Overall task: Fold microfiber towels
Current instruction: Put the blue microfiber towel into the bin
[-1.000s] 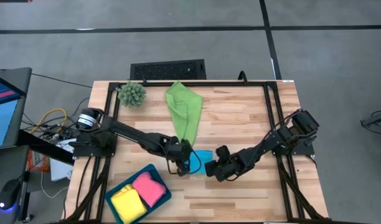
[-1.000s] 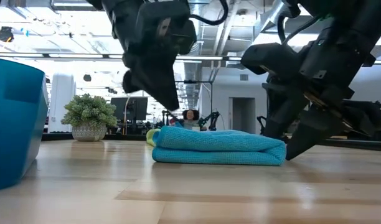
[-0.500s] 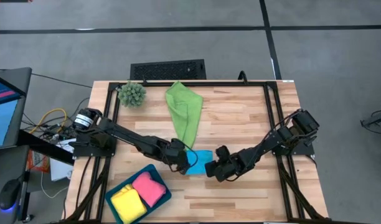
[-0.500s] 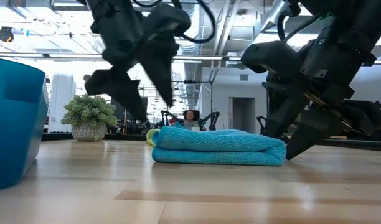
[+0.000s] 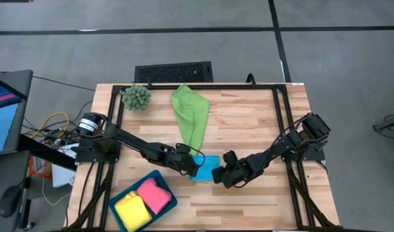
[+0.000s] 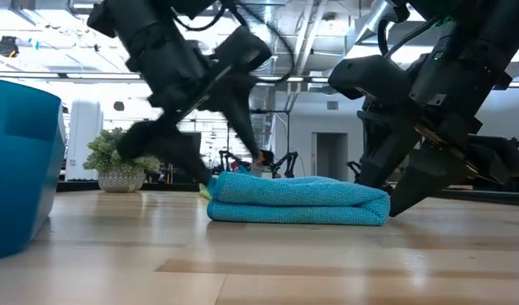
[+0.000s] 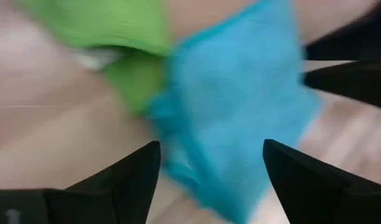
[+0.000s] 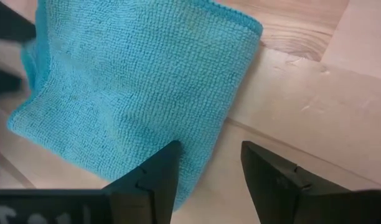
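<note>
the left gripper point(image 7: 209, 163) and right gripper point(image 8: 209, 165) both stood spread and empty beside the folded blue towel point(image 5: 205, 167).

Bright blue towel point(image 5: 206, 169), fine knit texture, plain. Green towel point(image 5: 190, 114), plain lime. Pink towel point(image 5: 154, 194) and yellow towel point(image 5: 130, 211) in dark teal tray point(image 5: 120, 196). Pale wood-plank worktop point(image 5: 248, 122), black frame. Spiky green plant point(image 5: 136, 97). Arms black.

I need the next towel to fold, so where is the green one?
High view: the green towel lies unfolded at the table's far middle, right of the spiky plant.
</note>
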